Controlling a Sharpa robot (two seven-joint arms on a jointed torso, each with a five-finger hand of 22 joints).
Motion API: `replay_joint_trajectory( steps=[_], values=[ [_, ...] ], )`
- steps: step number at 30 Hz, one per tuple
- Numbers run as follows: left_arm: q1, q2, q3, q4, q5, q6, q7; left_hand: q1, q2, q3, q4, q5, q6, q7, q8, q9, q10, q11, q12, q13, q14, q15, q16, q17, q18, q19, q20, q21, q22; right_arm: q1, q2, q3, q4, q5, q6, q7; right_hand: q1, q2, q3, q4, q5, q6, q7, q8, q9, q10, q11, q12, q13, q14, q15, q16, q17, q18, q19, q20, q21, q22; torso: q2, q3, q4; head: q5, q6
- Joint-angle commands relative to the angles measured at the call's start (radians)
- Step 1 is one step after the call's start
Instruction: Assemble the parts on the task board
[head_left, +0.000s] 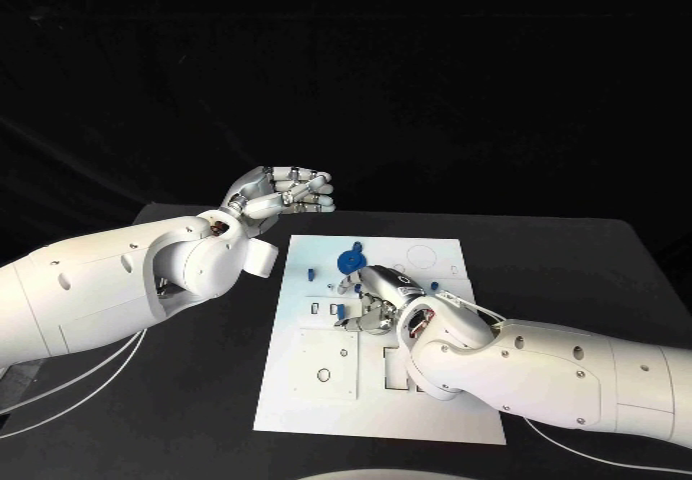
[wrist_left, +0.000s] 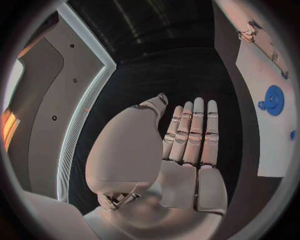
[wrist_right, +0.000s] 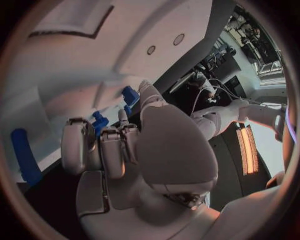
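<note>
Head view: the white task board (head_left: 378, 400) lies lengthwise, near to far, on the black table (head_left: 577, 260). A blue gear (head_left: 351, 261) lies flat near its far edge. The right hand (head_left: 378, 300) hovers over mid-board; its grasp cannot be told. The left hand (head_left: 281, 190) hovers beyond the board's far-left corner, fingers straight, empty.

Left wrist view: the left hand's fingers (wrist_left: 194, 130) are straight and together, holding nothing; gear (wrist_left: 273, 100) on the board.

Right wrist view: the right hand's fingers (wrist_right: 103, 147) curl beside small blue parts (wrist_right: 99, 121) standing in the board.

The task board (head_left: 325, 400) is a white rectangular plate lying flat on the black table, marked with outlined recesses and round holes. A blue gear-like disc (head_left: 349, 261) lies flat near the board's far edge. A small blue peg (head_left: 307, 270) stands just beside the disc. More small blue parts (head_left: 340, 312) sit near the board's middle, partly hidden.
</note>
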Motion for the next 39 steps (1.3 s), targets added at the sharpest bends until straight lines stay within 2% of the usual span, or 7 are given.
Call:
replay_joint_trajectory(
  steps=[1, 9, 15, 20, 23, 27, 39],
  values=[
    [0.000, 0.000, 0.000, -0.002, 0.000, 0.016, -0.002, -0.001, -0.012, 0.004, 0.000, 0.004, 0.008, 0.007, -0.005, -0.002, 0.004, 0.001, -0.005, 0.000, -0.001, 0.001, -0.004, 0.001, 0.015, 0.006, 0.001, 0.001, -0.001, 0.001, -0.022, 0.001, 0.026, -0.001, -0.084, 0.044, 0.011, -0.001, -0.011, 0.012, 0.002, -0.005, 0.001, 0.000, -0.001, 0.000, 0.005, -0.004, 0.109, 0.087, 0.006, -0.006, 0.185, 0.002, 0.000, 0.004, -0.004, 0.057, -0.001, 0.0012, -0.0018, 0.001, -0.001],
    [-0.001, -0.006, -0.002, -0.018, -0.088, 0.024, -0.079, -0.034, -0.027, -0.021, 0.012, 0.004, -0.002, 0.006, -0.012, -0.003, -0.001, -0.001, -0.001, 0.003, 0.102, -0.021, 0.053, 0.040, 0.014, 0.110, -0.035, 0.054, 0.018, 0.050, -0.141, 0.010, 0.109, 0.236, -0.061, 0.269, 0.047, 0.038, 0.013, 0.009, -0.001, 0.030, -0.008, 0.028, 0.004, -0.004, -0.003, -0.006, 0.105, 0.083, 0.001, -0.012, 0.167, 0.010, -0.017, 0.000, -0.029, 0.036, -0.004, -0.0002, -0.0009, 0.005, 0.002],
    [-0.002, -0.013, -0.005, -0.030, -0.266, 0.068, -0.216, -0.049, -0.001, -0.071, 0.016, 0.011, 0.017, -0.035, 0.099, 0.053, 0.126, -0.061, 0.146, 0.079, 0.309, -0.096, 0.407, 0.252, 0.013, 0.308, -0.122, 0.222, 0.098, 0.136, -0.256, 0.013, 0.154, 0.547, 0.051, 0.346, 0.068, 0.067, 0.058, 0.007, -0.003, 0.056, -0.017, 0.057, 0.009, -0.008, -0.011, -0.009, 0.101, 0.079, -0.008, -0.018, 0.150, 0.015, -0.032, -0.008, -0.051, 0.018, -0.009, 0.0014, -0.0065, 0.004, 0.000],
    [-0.001, -0.019, -0.005, -0.023, -0.423, 0.154, -0.411, -0.156, 0.072, -0.141, 0.033, 0.011, -0.074, -0.092, 0.382, 0.232, 0.047, -0.117, 0.616, 0.415, 0.415, -0.151, 0.956, 0.759, 0.000, 0.354, -0.169, 0.475, 0.253, 0.189, -0.331, 0.014, 0.166, 0.649, 0.100, 0.360, 0.040, 0.063, 0.060, 0.010, -0.005, 0.072, -0.024, 0.079, 0.013, -0.007, -0.017, -0.009, 0.101, 0.079, -0.012, -0.019, 0.148, 0.015, -0.032, -0.013, -0.054, 0.018, -0.014, 0.0042, -0.0087, 0.009, -0.005],
    [0.000, -0.021, -0.005, -0.012, -0.524, 0.197, -0.552, -0.236, 0.081, -0.174, 0.049, 0.005, -0.087, -0.108, 0.461, 0.271, 0.034, -0.132, 0.805, 0.540, 0.481, -0.158, 1.064, 0.903, 0.013, 0.346, -0.189, 0.561, 0.309, 0.210, -0.361, 0.014, 0.161, 0.682, 0.109, 0.365, 0.035, 0.062, 0.060, 0.010, -0.005, 0.076, -0.025, 0.083, 0.014, -0.007, -0.018, -0.008, 0.101, 0.078, -0.014, -0.019, 0.147, 0.015, -0.032, -0.013, -0.054, 0.018, -0.017, 0.0063, -0.0090, 0.009, -0.009],
    [0.008, -0.016, -0.003, -0.004, -0.629, 0.270, -0.729, -0.286, 0.098, -0.202, 0.050, 0.004, -0.069, -0.137, 0.541, 0.307, 0.168, -0.161, 1.103, 0.873, 0.528, -0.184, 1.124, 0.991, -0.013, 0.403, -0.212, 0.743, 0.531, 0.225, -0.380, 0.015, 0.139, 0.701, 0.108, 0.369, 0.033, 0.061, 0.060, 0.010, -0.005, 0.078, -0.026, 0.086, 0.015, -0.006, -0.019, -0.008, 0.102, 0.078, -0.014, -0.019, 0.147, 0.015, -0.031, -0.014, -0.054, 0.018, -0.021, 0.0085, -0.0058, 0.011, -0.013],
    [0.033, 0.057, -0.007, -0.019, -0.841, 0.393, -0.970, -0.336, 0.102, -0.258, 0.051, 0.003, -0.075, -0.146, 0.574, 0.321, 0.170, -0.169, 1.146, 0.914, 0.530, -0.191, 1.124, 0.989, -0.021, 0.402, -0.220, 0.808, 0.605, 0.235, -0.380, 0.015, 0.089, 0.710, 0.094, 0.369, 0.033, 0.052, 0.060, 0.006, -0.005, 0.079, -0.028, 0.091, 0.015, -0.005, -0.021, -0.006, 0.104, 0.078, -0.016, -0.020, 0.145, 0.015, -0.032, -0.016, -0.056, 0.017, -0.025, 0.0098, -0.0026, 0.017, -0.024]
  ],
)
